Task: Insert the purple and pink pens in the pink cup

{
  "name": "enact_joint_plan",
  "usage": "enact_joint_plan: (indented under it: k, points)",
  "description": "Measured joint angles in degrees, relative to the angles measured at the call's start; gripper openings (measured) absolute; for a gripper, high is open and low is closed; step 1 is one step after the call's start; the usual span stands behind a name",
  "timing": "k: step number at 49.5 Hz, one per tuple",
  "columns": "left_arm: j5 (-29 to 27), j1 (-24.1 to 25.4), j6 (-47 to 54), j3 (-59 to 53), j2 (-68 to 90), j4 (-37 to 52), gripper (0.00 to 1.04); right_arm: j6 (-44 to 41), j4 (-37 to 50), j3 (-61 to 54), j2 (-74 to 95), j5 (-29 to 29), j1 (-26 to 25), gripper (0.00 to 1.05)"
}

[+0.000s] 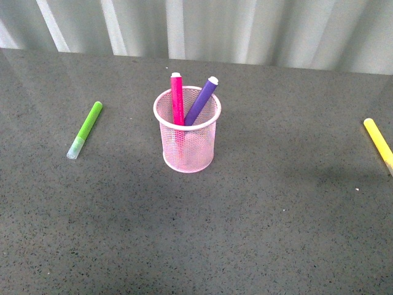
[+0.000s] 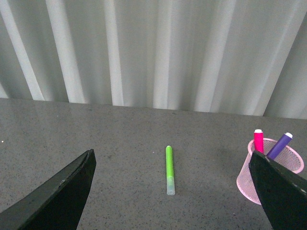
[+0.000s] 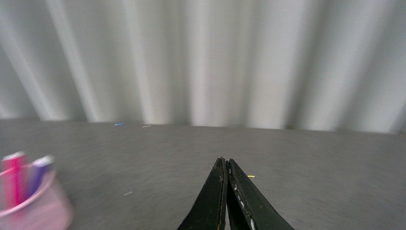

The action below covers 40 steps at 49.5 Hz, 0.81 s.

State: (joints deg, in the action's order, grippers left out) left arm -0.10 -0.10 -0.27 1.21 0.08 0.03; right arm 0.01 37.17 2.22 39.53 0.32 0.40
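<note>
**Pens stand in the cup, both claws empty**

Pens are where the task wants them: the pink pen (image 1: 177, 98) and the purple pen (image 1: 201, 100) both stand inside the pink cup (image 1: 187, 144), each leaning on the rim because the mesh wall is shorter than a marker and cannot hold them upright.

The left gripper (image 2: 172, 191) hangs released, its jaws spread wide with nothing between them. Ahead of it, between the jaws, lies the green marker (image 2: 169, 170) flat on the table (image 1: 276, 233); the cup sits off by one jaw.

The right gripper (image 3: 225, 191) is clenched, jaws pressed together on nothing. The cup lies well off to one side of it, near the frame's edge.

The yellow marker (image 1: 379, 144) rests apart at the table's far right, untouched. By my reading, the job looks complete.
</note>
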Motion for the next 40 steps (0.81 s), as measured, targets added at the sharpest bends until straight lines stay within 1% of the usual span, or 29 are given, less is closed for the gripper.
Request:
enact_joint_plan:
  k: [2, 17, 40]
  points:
    - [0.04, 0.00, 0.02, 0.00, 0.00, 0.00, 0.98, 0.00, 0.55, -0.94, -0.90, -0.02, -0.17, 0.03]
    - [0.09, 0.00, 0.00, 0.00, 0.00, -0.02, 0.98, 0.00, -8.52, -1.11, -10.67, -0.24, -0.28, 0.03]
    - [0.09, 0.00, 0.00, 0.00, 0.00, 0.00, 0.98, 0.02, -19.54, -1.16, -22.08, -0.20, -0.28, 0.03]
